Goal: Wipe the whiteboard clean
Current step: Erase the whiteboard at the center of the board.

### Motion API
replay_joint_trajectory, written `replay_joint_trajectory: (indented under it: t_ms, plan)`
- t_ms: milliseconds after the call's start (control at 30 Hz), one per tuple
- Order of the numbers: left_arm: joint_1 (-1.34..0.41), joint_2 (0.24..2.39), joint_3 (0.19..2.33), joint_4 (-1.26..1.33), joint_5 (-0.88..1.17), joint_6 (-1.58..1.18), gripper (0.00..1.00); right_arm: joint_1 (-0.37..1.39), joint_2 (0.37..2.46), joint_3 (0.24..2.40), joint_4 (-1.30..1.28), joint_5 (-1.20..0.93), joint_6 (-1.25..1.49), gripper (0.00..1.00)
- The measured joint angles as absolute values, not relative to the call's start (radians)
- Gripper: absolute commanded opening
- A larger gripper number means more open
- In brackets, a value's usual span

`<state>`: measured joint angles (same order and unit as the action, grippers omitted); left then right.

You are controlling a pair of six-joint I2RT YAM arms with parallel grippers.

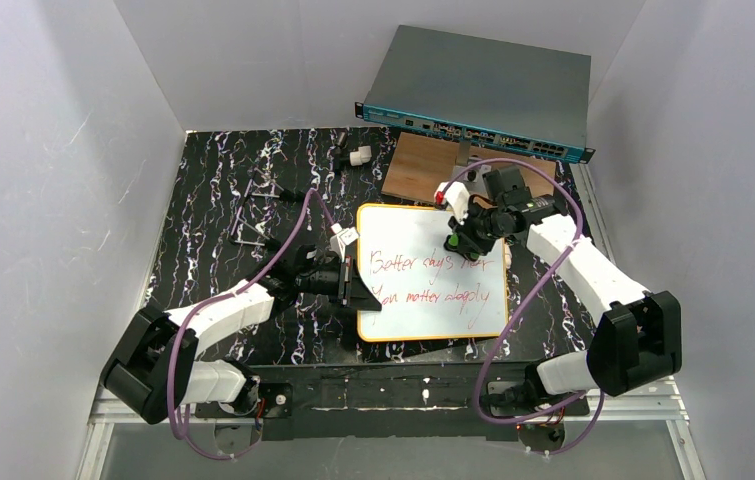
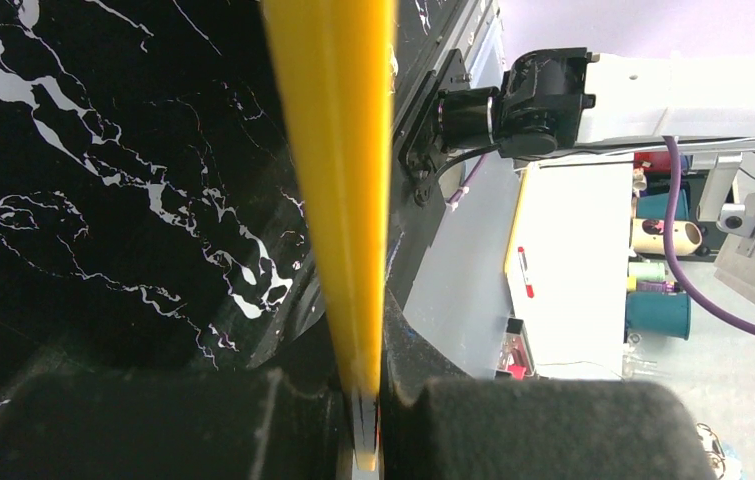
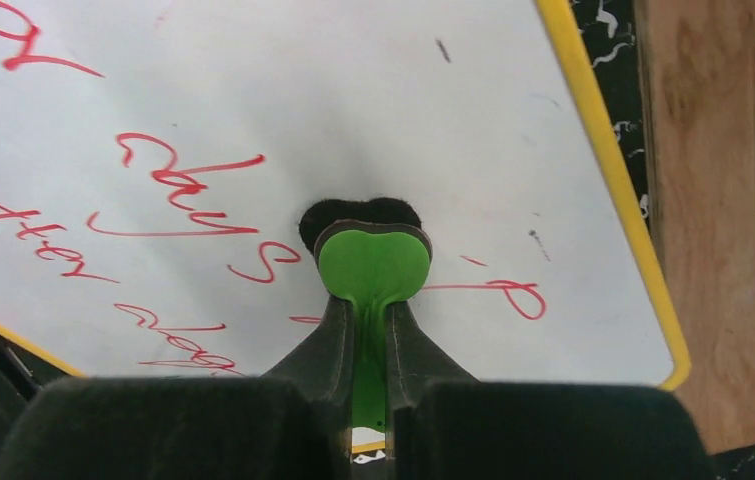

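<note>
The whiteboard [image 1: 433, 300] is held up over the table's middle, white with a yellow rim and two lines of red handwriting. My left gripper [image 1: 358, 285] is shut on its left edge; in the left wrist view the yellow rim [image 2: 338, 200] runs straight into the closed left gripper [image 2: 361, 395]. Over the board's upper right part, my right gripper [image 1: 463, 240] is shut on a green eraser [image 3: 373, 262]. The eraser's black felt pad rests on the whiteboard [image 3: 353, 120] among the red letters, with the right gripper [image 3: 373, 320] pinching its green stem.
A brown wooden board [image 1: 423, 165] lies just behind the whiteboard, and a grey network switch [image 1: 483, 95] leans against the back wall. A small white part [image 1: 359, 157] and a wire frame [image 1: 253, 210] sit at the back left. Grey walls close in both sides.
</note>
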<state>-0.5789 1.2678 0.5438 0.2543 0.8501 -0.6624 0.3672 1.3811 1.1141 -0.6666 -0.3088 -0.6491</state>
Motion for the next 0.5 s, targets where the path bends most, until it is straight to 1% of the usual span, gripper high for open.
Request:
replay_joint_trajectory:
  t_ms: [67,133,367,500]
  plan:
    - [-0.579,1.268,0.544,0.254,0.850,-0.666,0.00,0.380,1.381,1.114,-0.673,-0.321,-0.646,0.01]
    - [-0.579,1.268,0.544,0.255,0.850,-0.670,0.00,0.390,1.381,1.114,-0.658,-0.278,-0.612,0.01]
    - [-0.579,1.268,0.544,0.258,0.851,-0.675,0.00,0.367,1.381,1.090,-0.517,-0.036,-0.511,0.01]
    - [-0.579,1.268,0.544,0.258,0.852,-0.675,0.00,0.357,1.382,1.088,-0.527,-0.038,-0.530,0.01]
